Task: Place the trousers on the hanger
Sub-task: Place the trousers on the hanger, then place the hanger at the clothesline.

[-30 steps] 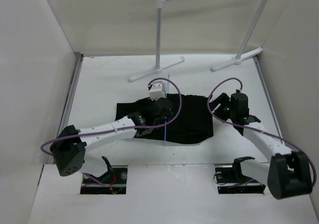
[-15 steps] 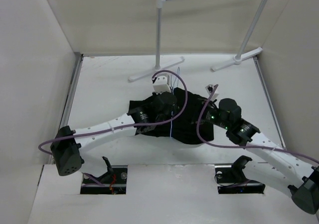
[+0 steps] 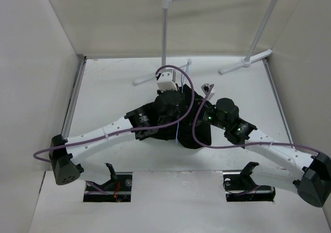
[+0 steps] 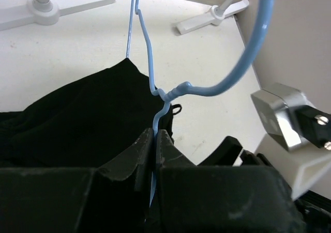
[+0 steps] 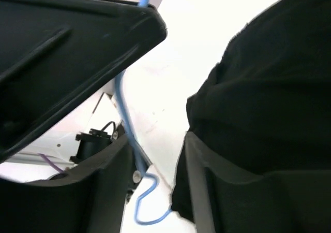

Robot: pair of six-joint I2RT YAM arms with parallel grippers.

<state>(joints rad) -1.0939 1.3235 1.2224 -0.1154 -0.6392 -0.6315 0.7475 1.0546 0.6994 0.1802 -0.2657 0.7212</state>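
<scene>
Left gripper (image 4: 155, 135) pinched shut on thin pale-blue wire hanger (image 4: 243, 70), propping it upright mid-frame. Soft black cloth trousers (image 4: 77, 114) bunched lower left. Right gripper (image 5: 155, 142) jaws apart beside cloth, prob. to feed it thru.

Right tool (image 5: 155, 160) now against bunched trousers (image 5: 269, 88)

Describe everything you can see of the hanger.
The hanger is thin pale-blue wire, smooth and glossy, with a kinked neck that leads into a rounded open hook. One arm runs up out of the left wrist view. The left hand is shut on the wire just below the neck. The black trousers bunch close behind it and hide the lower frame.
</scene>
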